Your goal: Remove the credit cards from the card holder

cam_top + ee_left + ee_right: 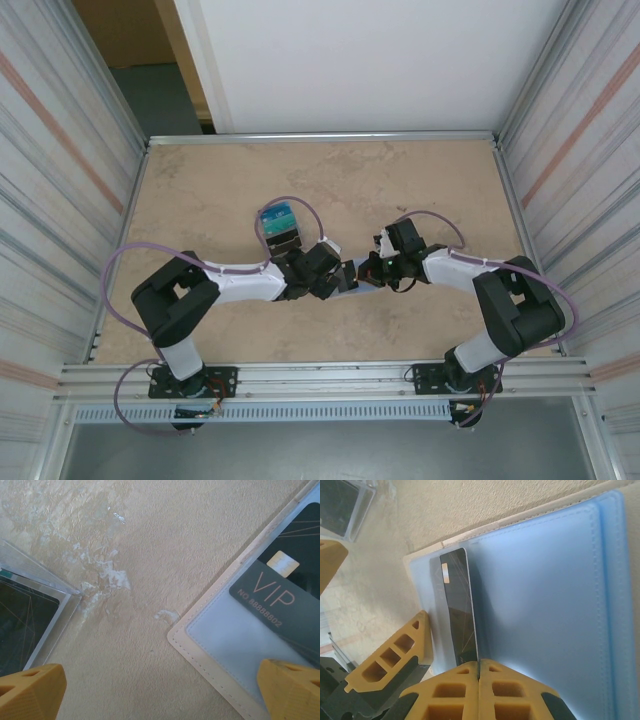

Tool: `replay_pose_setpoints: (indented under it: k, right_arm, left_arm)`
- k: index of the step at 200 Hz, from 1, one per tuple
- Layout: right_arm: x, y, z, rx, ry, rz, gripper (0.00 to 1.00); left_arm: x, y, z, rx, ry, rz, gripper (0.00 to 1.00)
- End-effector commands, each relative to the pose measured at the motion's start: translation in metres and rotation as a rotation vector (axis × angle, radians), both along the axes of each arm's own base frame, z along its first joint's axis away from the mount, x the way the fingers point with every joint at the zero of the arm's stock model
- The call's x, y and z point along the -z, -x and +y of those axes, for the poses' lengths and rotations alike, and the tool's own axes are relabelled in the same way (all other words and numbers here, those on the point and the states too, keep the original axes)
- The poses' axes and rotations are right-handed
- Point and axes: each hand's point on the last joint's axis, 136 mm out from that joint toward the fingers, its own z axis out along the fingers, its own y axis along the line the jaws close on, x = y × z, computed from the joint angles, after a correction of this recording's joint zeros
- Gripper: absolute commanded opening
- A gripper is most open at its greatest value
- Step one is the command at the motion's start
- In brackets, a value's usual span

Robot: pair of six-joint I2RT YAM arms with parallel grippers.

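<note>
Right wrist: right end effector point(478, 666) clamped on the edge of a dark card point(459, 605), left end effector point(160, 690) apart, so the card holder point(545, 605) may drag along unless pinned.

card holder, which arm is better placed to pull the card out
Right. The right hand is shut on the dark card in the card holder; the left hand hangs open, empty.

A dark VIP card point(280, 600) is seen tucked in the card holder point(220, 640) at right, and a clear case point(50, 615) at left. The left gripper point(161, 690) is held spread wide between them.
</note>
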Motion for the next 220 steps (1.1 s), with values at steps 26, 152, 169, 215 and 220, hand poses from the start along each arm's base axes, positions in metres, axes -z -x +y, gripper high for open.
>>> replay_pose_setpoints:
  k: [26,152,169,215,220]
  right_arm:
    - [-0.022,-0.007,0.012,-0.028,-0.124,-0.064,0.05]
    - [-0.013,-0.018,0.03,-0.056,-0.266,-0.056,0.16]
    - [-0.01,-0.019,0.03,-0.049,-0.254,-0.053,0.08]
    - [-0.008,-0.018,0.008,-0.016,-0.101,-0.088,0.0]
    - [-0.009,-0.017,0.005,-0.012,-0.081,-0.093,0.0]
  left_arm:
    - [0.021,0.009,0.018,0.024,-0.183,0.032,0.99]
    - [0.024,0.011,0.013,0.038,-0.166,0.045,0.99]
    - [0.023,0.011,0.013,0.035,-0.165,0.042,0.99]
    - [0.022,0.011,0.02,0.029,-0.128,0.038,0.99]
    - [0.022,0.01,0.022,0.027,-0.124,0.035,0.99]
